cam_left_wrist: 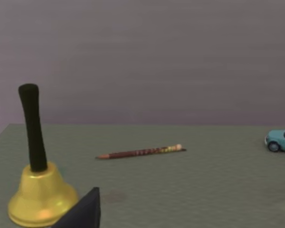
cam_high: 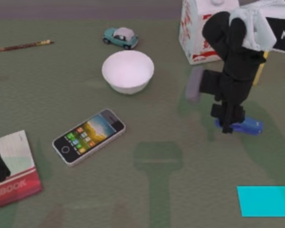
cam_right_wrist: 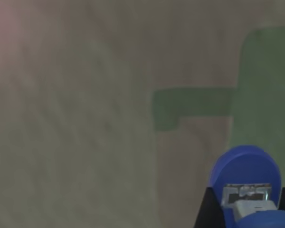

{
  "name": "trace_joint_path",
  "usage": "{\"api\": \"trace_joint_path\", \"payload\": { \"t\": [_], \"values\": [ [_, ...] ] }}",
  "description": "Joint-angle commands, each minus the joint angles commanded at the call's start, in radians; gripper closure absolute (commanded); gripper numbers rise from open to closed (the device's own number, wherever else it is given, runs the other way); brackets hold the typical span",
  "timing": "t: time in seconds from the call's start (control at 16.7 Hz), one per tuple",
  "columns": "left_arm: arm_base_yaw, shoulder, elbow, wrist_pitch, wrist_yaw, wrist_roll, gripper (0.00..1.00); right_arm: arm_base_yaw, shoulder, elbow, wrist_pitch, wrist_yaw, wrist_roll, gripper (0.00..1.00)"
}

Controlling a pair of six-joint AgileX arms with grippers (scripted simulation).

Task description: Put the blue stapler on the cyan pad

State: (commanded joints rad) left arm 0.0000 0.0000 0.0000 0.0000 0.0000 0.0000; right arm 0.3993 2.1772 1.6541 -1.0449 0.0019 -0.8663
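One slip risks it: right pincer (cam_high: pixel 232 124) clamped on only the blue stapler's (cam_high: pixel 247 126) end, cyan pad (cam_high: pixel 266 201) near the bench's front-right corner

One stapler (cam_high: pixel 247 126), one cyan pad (cam_high: pixel 266 201), one phone (cam_high: pixel 89 137), one bowl (cam_high: pixel 128 71), one toy car (cam_high: pixel 120 37), one pencil (cam_high: pixel 23 45), one bell (cam_left_wrist: pixel 40 190), one book (cam_high: pixel 14 171), one carton (cam_high: pixel 199 33).

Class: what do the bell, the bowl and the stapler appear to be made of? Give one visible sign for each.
Bell: polished brass-like metal, going by its golden sheen; matte black handle.
Bowl: probably glazed ceramic or plastic, being smooth plain white.
Stapler: glossy blue plastic with a pale, possibly metal, insert, between the right tool's fingers.
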Motion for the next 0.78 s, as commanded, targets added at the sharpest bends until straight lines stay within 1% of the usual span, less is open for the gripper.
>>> {"api": "trace_joint_path", "payload": {
  "t": [0.18,0.3,0.66,0.78],
  "values": [
    [0.0,0.0,0.0,0.0,0.0,0.0,0.0,0.004,-0.033,0.096,-0.151,0.0,-0.002,1.0],
    [0.0,0.0,0.0,0.0,0.0,0.0,0.0,0.005,-0.056,0.147,-0.213,0.0,-0.002,1.0],
    [0.0,0.0,0.0,0.0,0.0,0.0,0.0,0.001,-0.063,0.163,-0.23,0.0,0.0,1.0],
    [0.0,0.0,0.0,0.0,0.0,0.0,0.0,0.001,-0.074,0.159,-0.227,-0.001,0.029,1.0]
  ]
}}
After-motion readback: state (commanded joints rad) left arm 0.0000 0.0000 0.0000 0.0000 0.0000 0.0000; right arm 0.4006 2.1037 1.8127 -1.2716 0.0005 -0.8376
